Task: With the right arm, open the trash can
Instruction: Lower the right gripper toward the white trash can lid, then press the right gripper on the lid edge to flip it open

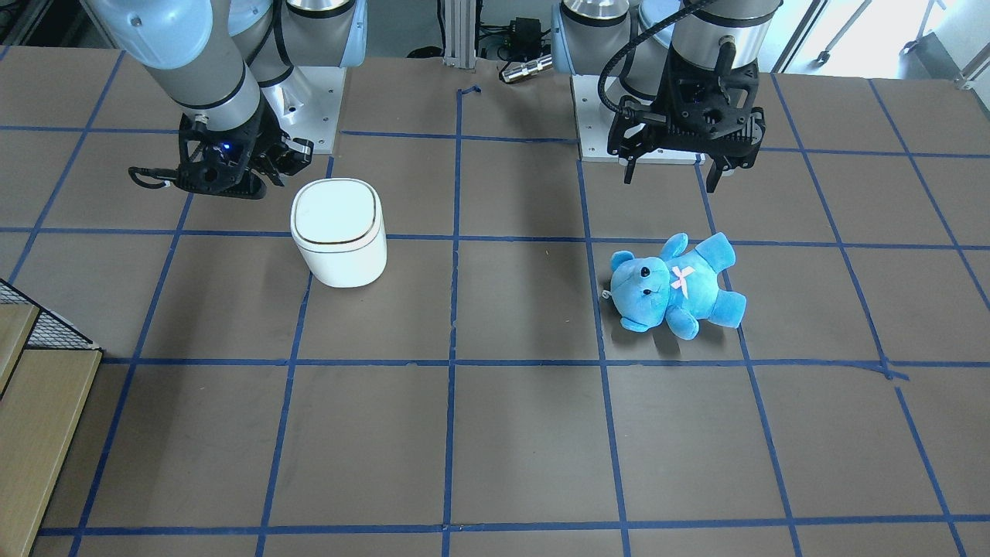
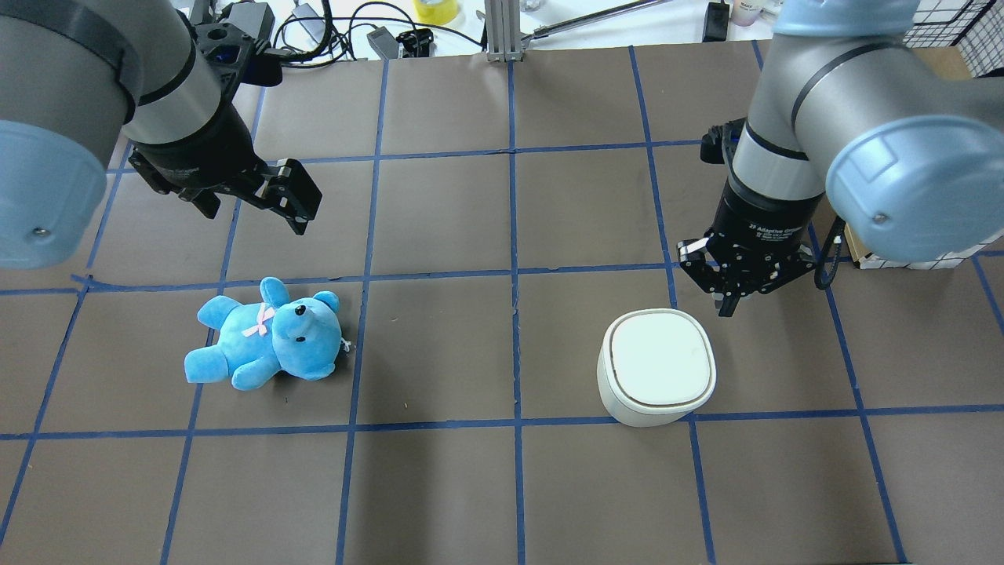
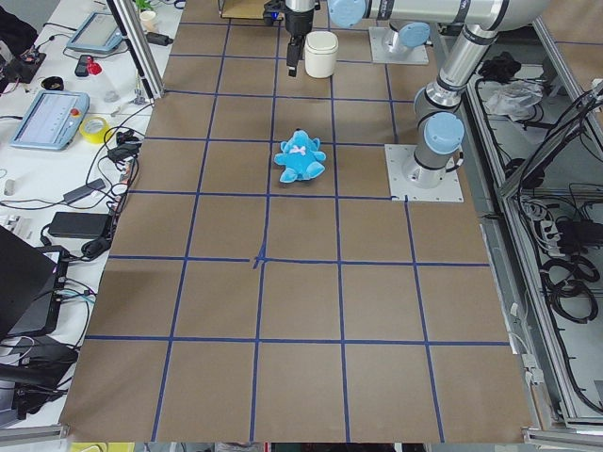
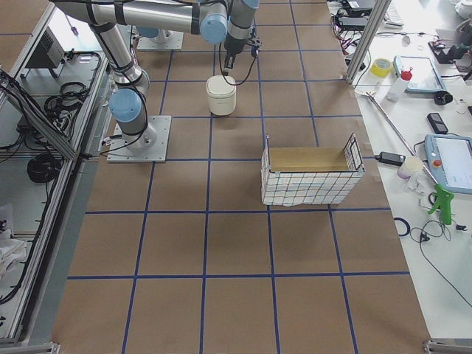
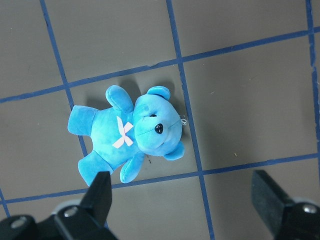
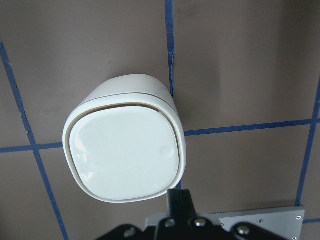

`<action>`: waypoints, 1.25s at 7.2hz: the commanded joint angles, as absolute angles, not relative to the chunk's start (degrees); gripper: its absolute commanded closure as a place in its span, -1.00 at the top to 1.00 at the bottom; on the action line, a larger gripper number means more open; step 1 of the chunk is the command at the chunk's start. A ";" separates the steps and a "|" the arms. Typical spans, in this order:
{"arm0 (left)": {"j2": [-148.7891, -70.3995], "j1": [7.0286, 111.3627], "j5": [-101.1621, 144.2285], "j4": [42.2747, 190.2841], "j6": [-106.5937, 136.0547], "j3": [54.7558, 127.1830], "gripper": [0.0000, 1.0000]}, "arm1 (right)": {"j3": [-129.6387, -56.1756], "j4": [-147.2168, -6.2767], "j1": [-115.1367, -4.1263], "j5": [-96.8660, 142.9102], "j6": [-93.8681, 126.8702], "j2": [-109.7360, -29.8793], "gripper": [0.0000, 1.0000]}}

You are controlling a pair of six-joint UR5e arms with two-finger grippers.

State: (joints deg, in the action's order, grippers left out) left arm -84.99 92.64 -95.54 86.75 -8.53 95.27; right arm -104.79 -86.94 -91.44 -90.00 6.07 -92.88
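- Currently right end effector (image 2: pixel 725 306) clenched, empty, just beside can (image 2: pixel 620 396); lid (image 2: pixel 657 357) shut.
- Risk: off-centre press on lid tips or slides the light can across counter (image 2: pixel 471 486).

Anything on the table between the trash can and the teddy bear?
Nothing. In the overhead view the stretch between the trash can and the teddy bear is bare brown table, crossed only by blue tape lines.

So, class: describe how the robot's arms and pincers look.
The right arm and left arm are silver tubes with pale-blue joint caps. The left pincer and right pincer are black, two-fingered, with black cables. The right one has a blue light and white lettering.
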 commanded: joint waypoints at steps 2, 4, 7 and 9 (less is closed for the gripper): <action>-84.99 92.64 -95.54 86.75 -8.53 95.27 1.00 | -111.08 -92.37 -91.58 -89.91 5.71 -91.50 -1.00; -84.99 92.64 -95.54 86.75 -8.53 95.27 1.00 | -112.41 -92.37 -91.58 -89.91 5.63 -90.53 -1.00; -84.99 92.64 -95.54 86.75 -8.53 95.27 1.00 | -113.29 -92.63 -91.58 -87.12 5.54 -89.39 -1.00; -84.99 92.64 -95.54 86.75 -8.53 95.27 1.00 | -113.29 -92.99 -91.58 -87.10 5.54 -88.86 -1.00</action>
State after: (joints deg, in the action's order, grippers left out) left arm -84.99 92.64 -95.54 86.75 -8.53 95.27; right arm -113.24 -92.84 -91.58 -87.34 5.55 -89.14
